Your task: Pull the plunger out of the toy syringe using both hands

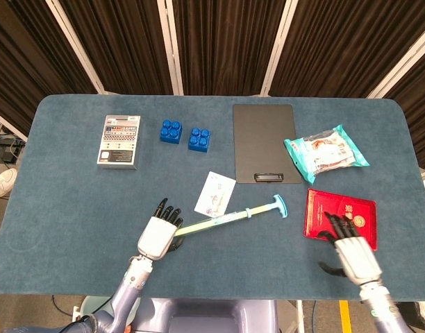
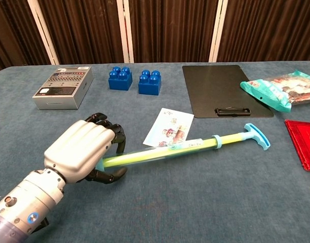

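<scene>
The toy syringe (image 1: 223, 220) (image 2: 165, 151) has a clear barrel, a yellow-green plunger rod and a light blue T-handle (image 1: 279, 205) (image 2: 257, 135). It lies slanted across the table, handle end further back and to the right. My left hand (image 1: 159, 236) (image 2: 83, 149) grips its left end, fingers curled around the barrel. My right hand (image 1: 351, 254) shows only in the head view, near the front edge. Its fingers are spread over the near edge of the red booklet (image 1: 344, 211), and it holds nothing. It is well to the right of the handle.
A picture card (image 1: 215, 194) (image 2: 168, 127) lies just behind the syringe. Further back are a black clipboard (image 1: 262, 142), two blue bricks (image 1: 171, 130) (image 1: 198, 139), a grey keypad box (image 1: 119, 141) and a teal snack bag (image 1: 325, 152).
</scene>
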Robot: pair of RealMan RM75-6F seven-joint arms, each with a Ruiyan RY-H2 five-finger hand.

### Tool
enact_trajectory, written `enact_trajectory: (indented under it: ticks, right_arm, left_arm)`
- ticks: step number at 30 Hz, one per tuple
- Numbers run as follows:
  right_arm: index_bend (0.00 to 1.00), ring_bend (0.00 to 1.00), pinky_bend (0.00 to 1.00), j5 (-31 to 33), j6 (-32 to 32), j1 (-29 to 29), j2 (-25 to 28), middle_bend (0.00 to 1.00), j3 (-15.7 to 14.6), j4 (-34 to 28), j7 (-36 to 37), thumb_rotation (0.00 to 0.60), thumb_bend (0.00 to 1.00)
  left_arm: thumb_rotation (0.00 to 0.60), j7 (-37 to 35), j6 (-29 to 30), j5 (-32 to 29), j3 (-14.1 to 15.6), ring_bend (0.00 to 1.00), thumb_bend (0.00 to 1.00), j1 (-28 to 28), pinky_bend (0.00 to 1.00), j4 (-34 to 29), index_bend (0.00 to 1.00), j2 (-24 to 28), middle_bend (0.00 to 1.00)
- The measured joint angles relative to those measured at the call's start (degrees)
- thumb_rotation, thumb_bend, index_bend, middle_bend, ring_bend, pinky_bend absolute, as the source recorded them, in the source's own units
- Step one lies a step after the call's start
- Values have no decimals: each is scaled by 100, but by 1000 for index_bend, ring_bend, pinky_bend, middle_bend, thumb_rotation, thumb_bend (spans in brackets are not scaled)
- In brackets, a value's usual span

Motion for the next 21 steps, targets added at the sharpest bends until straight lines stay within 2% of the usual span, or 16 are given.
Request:
enact_trajectory:
  ticks: [10,21]
  right_arm:
    - [425,0,14,-280,-267,529,-1156,86,206,779,-49,600,302]
    - [398,0,15,-73,-741,1064,-1755,77,509,1185,-93,600,303]
  left_arm:
    - [600,-74,-17,-9,161,245,495,11,122,-233,708,96,297]
    - [600,-39,166,154,408,245,495,75,122,-537,709,192,297]
